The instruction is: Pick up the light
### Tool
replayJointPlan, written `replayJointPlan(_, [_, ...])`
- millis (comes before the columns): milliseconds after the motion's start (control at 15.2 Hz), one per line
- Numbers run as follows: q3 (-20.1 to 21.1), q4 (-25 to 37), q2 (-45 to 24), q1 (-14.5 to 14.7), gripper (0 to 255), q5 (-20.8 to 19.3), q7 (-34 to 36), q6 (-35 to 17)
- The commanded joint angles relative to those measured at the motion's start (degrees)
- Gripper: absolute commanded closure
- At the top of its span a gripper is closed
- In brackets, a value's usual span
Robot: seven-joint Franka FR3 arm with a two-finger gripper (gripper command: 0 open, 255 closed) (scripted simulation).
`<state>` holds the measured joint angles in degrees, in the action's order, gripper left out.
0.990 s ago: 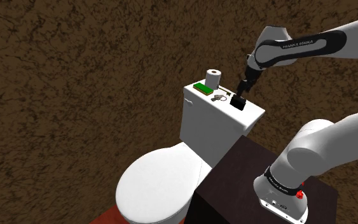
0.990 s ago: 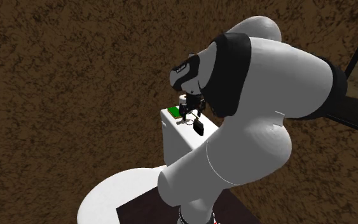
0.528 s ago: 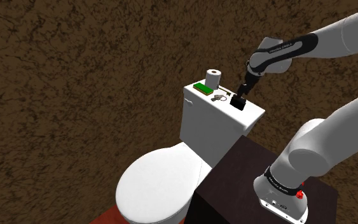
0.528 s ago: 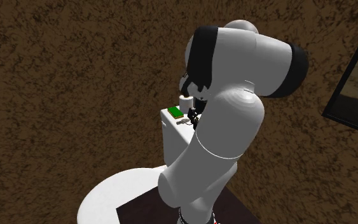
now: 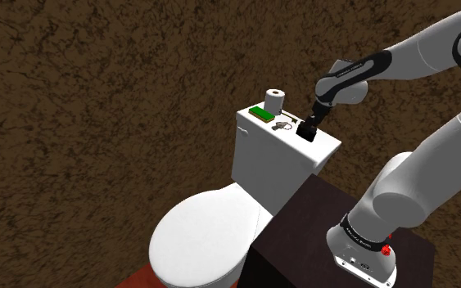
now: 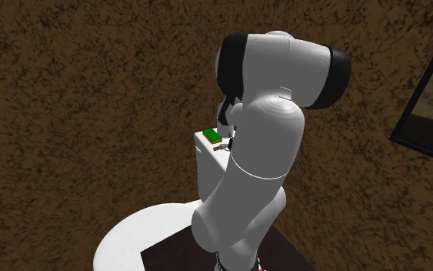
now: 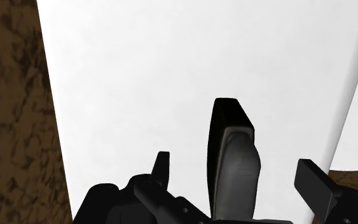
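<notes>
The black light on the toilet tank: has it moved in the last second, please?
No. Against the tank lid and its edge, the light lies where it did.

Tool [image 5: 310,119] at the toilet tank [image 5: 261,155]
It points down onto a black light [image 5: 307,132] on the lid; a grey object [image 5: 283,125], green block [image 5: 261,113] and white roll [image 5: 275,100] lie beside.

White arm [image 5: 409,192] rises from its base at the shoulder view's lower right; the forearm slopes down from the upper right toward the left. The dark wrist [image 5: 347,78] bends downward. The black gripper [image 5: 309,121] points down, fingers [image 7: 163,168] standing apart.
</notes>
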<state>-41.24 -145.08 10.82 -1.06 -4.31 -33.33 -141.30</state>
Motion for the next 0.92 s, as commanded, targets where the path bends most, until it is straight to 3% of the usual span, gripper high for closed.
replayJointPlan(0, [-0.2,-0.3,-0.4,0.1,0,0.3,-0.3,-0.7])
replayJointPlan(66, [-0.2,-0.3,-0.3,0.1,255,0.2,-0.3,-0.6])
replayJointPlan(660, [-0.2,-0.3,-0.4,0.1,255,0.3,-0.3,-0.7])
replayJointPlan(858, [0.7,0.6,1.8,-0.6,255,-1.4,1.1,2.0])
